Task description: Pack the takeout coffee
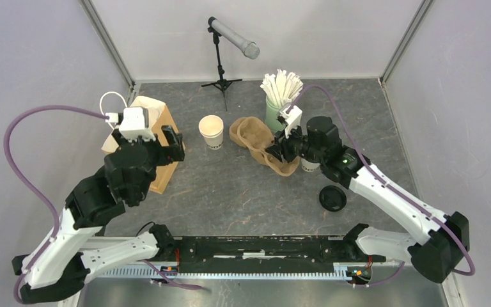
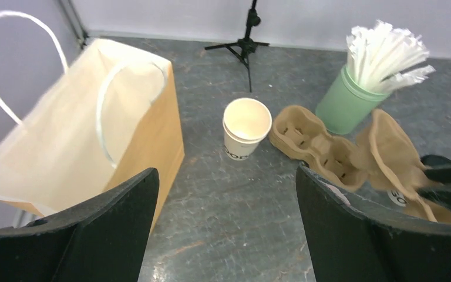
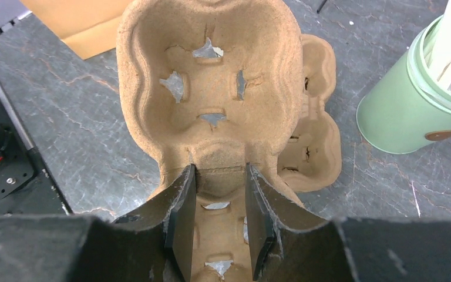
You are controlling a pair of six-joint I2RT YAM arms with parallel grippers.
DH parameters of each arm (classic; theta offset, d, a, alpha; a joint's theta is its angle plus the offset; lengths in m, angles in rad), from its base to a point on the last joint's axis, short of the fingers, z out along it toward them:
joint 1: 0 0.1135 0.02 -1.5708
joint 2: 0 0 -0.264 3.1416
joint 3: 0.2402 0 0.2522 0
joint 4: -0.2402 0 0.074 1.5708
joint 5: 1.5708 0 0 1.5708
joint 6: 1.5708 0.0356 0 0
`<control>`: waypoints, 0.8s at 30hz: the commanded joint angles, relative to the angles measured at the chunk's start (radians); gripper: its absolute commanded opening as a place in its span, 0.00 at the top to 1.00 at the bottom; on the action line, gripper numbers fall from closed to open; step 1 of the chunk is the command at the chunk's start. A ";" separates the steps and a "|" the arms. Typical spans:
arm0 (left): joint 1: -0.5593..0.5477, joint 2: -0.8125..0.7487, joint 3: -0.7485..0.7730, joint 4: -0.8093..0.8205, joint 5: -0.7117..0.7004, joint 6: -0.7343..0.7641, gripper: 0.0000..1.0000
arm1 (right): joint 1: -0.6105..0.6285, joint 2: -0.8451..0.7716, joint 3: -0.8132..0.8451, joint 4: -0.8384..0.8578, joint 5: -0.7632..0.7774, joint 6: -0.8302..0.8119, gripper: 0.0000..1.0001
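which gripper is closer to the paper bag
Left. The left gripper hovers open right beside the paper bag, while the right gripper is well away on the other side, clamped on a cardboard cup carrier.

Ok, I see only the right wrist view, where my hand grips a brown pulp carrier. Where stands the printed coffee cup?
Observer: The takeout coffee stands beside that carrier, partly hidden under the right arm; its top is covered.
Operator: And the paper bag, is it open?
Observer: Yes, the paper bag stands upright, mouth open, handles up.
Operator: Is the left hand free?
Observer: Yes, the left hand is open and empty, close to the bag.
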 commanded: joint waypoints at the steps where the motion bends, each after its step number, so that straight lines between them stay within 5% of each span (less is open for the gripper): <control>1: 0.002 0.084 0.142 -0.076 -0.124 0.068 0.09 | -0.001 -0.083 -0.042 -0.010 -0.055 0.012 0.65; 13: 0.072 0.131 0.262 -0.073 -0.239 -0.031 0.21 | 0.000 -0.157 -0.109 -0.008 -0.060 0.009 0.65; 17: 0.082 0.118 0.163 0.048 -0.129 -0.038 0.06 | 0.000 -0.150 -0.131 0.029 -0.082 0.019 0.65; 24: 0.273 0.200 0.128 0.176 0.125 -0.210 0.00 | 0.000 -0.126 -0.117 0.045 -0.071 0.012 0.65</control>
